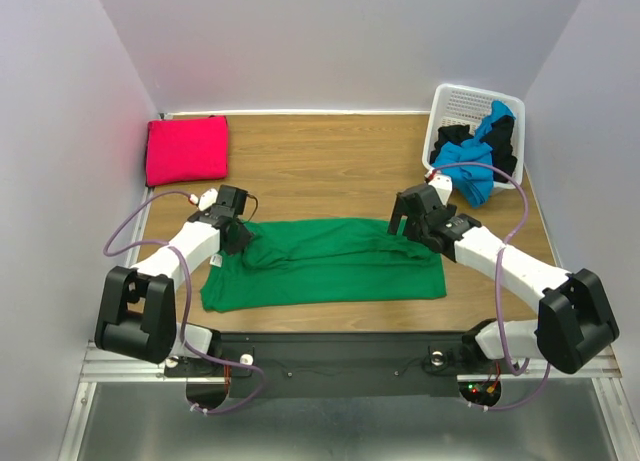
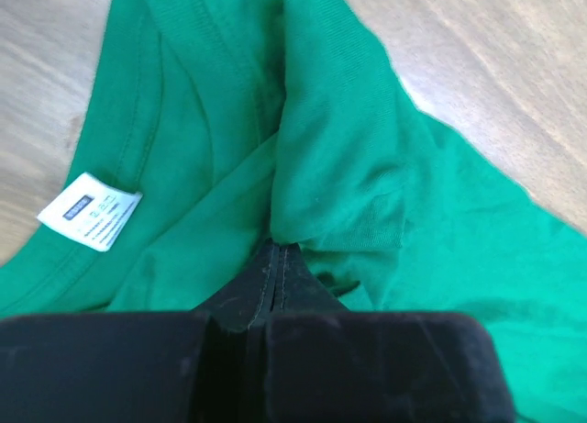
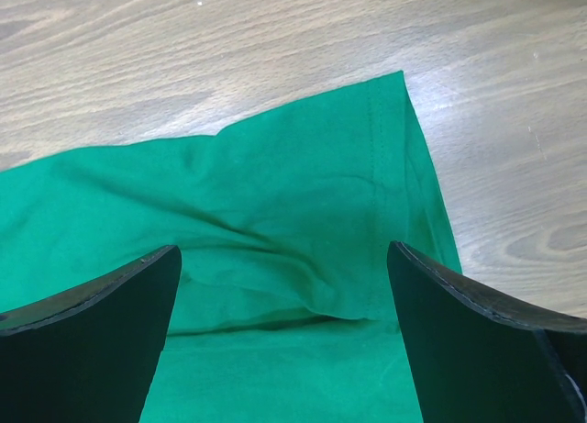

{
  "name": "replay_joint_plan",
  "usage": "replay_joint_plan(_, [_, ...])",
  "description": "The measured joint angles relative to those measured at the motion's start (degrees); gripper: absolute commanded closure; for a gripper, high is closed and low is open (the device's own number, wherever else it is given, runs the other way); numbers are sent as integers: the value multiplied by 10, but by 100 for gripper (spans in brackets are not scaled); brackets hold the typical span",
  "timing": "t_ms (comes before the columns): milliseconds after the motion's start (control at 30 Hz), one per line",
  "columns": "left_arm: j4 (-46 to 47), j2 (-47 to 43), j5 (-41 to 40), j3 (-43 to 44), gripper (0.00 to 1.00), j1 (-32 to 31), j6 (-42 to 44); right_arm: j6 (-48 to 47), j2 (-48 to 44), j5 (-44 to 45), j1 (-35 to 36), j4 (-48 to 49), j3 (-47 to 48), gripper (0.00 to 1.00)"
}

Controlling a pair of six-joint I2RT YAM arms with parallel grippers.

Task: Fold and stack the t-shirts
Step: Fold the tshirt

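Green t-shirt (image 1: 330, 266) lies flat on the near half of the wooden table (image 1: 320, 171) — left gripper (image 2: 278, 253) clamps a collar-end fold, likely to carry it over; right gripper (image 3: 282, 249) hovers wide-open above its other end.

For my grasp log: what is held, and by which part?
Left end effector pinches the bright green cloth t-shirt by a fold near its collar; right end effector is open, empty.

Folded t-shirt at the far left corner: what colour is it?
The folded t-shirt is magenta-red; the top external view shows it best.
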Motion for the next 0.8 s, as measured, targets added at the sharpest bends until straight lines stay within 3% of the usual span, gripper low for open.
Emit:
replay_joint_plan(133, [-19, -20, -5, -2, 100, 0, -5, 0, 0, 2, 0, 0, -7, 0])
replay_joint_plan(367, [-46, -135, -13, -51, 100, 0, -32, 0, 1, 3, 0, 0, -11, 0])
replay_joint_plan(567, [-66, -146, -7, -90, 100, 0, -67, 0, 1, 3, 0, 0, -11, 0])
replay_joint_plan(600, [-71, -146, -5, -93, 96, 0, -73, 0, 1, 3, 0, 0, -11, 0])
replay_joint_plan(633, [-80, -146, -3, -95, 71, 0, -78, 0, 1, 3, 0, 0, -11, 0])
replay_joint_plan(700, [-89, -149, -2, -96, 58, 0, -88, 0, 1, 3, 0, 0, -11, 0])
replay_joint_plan(767, [-99, -158, -2, -96, 52, 0, -93, 0, 2, 3, 0, 1, -11, 0])
replay_joint_plan(800, [-111, -171, -4, -95, 42, 0, -96, 0, 2, 3, 0, 1, -11, 0])
